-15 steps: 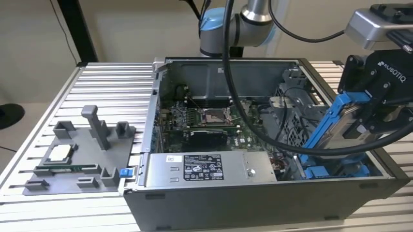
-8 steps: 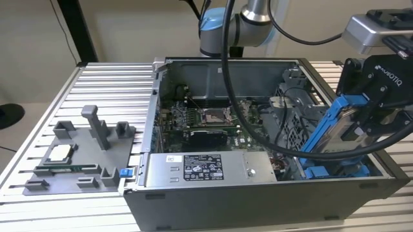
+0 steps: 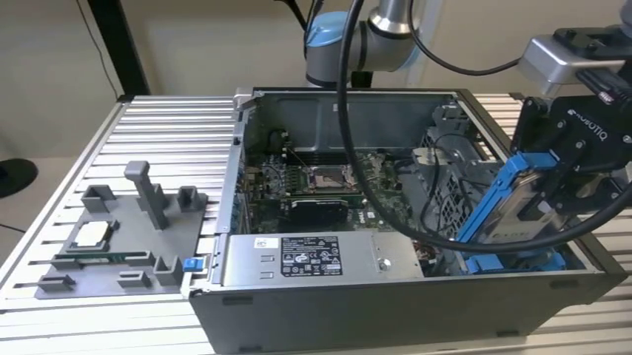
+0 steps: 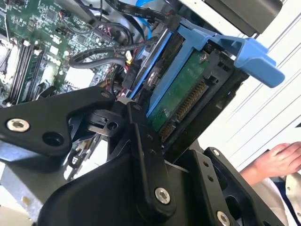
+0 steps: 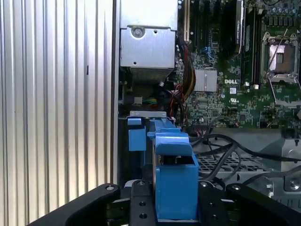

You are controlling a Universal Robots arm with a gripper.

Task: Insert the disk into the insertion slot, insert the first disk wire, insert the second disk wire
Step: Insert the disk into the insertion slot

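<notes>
The end effector (image 3: pixel 546 185) is clenched on the disk (image 3: pixel 504 211), which hangs tilted, its long axis slanting down into the open computer case (image 3: pixel 395 310). The insertion slot (image 3: pixel 513 261) lies just below the disk's lower end, at the exterior view's right; whether they touch I cannot tell

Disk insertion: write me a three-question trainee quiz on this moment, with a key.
1. True or false: the disk lies flat, fully seated in the slot.
2. What does the gripper hold? A) a cable B) the disk C) nothing
3. Fill in: in the exterior view, the slot sits at the ____ end of the case (that view's left or right).
Key: 1 false, the disk is held tilted above the slot; 2 B; 3 right.
</notes>
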